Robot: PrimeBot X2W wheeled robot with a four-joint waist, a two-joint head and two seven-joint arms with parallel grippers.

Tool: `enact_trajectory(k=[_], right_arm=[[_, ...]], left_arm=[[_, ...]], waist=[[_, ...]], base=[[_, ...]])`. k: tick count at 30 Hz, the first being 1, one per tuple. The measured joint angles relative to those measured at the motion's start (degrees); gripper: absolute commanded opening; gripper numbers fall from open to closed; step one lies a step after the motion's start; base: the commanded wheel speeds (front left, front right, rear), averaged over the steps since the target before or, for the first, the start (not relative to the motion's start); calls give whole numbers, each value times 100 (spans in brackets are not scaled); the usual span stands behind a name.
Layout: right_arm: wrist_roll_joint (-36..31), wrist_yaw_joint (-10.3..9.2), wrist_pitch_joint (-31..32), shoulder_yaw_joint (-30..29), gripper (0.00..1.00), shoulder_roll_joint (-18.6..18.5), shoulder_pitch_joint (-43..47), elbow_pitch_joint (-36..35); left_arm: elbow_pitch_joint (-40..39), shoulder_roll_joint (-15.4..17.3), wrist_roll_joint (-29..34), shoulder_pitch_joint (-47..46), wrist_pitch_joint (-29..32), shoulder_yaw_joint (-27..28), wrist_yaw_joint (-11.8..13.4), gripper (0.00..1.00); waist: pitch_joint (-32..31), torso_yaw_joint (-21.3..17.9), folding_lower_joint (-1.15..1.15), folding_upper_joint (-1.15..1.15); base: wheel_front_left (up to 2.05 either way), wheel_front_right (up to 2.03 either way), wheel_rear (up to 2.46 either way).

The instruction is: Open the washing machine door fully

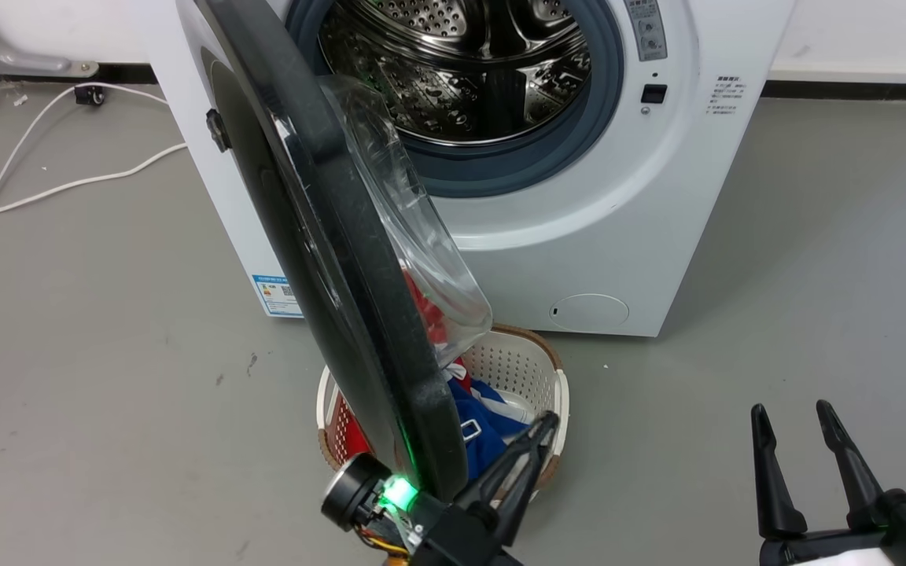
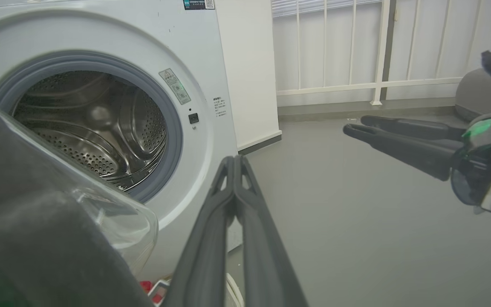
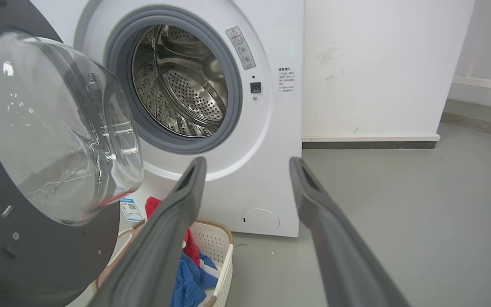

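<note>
Washing machine door stands swung out from the washing machine, over laundry basket. We see left pincer clenched empty beside its lower rim, right pincer released, well apart.

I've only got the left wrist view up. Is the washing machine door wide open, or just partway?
Observer: Partway. In the head view the washing machine door stands out roughly edge-on from the washing machine, not folded back.
Operator: Anything underneath it?
Observer: Yes, a white laundry basket holding red and blue clothes sits just below the door's lower edge.
Operator: Is the right gripper holding anything?
Observer: No. The right gripper is open and empty, off to the machine's right side.
</note>
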Motion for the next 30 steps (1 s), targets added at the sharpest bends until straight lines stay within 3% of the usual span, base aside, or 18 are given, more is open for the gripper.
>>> enact_trajectory(k=[18,30], right_arm=[[13,0,0,-8,100,0,-44,80],[54,1,0,23,100,1,48,73]], left_arm=[[328,-40,-278,318,-23,647,268,0],[142,219,-336,842,-26,1289,568,0]], waist=[[17,306,-1,0],[-50,645,-1,0]], base=[[0,0,0],[0,0,0]])
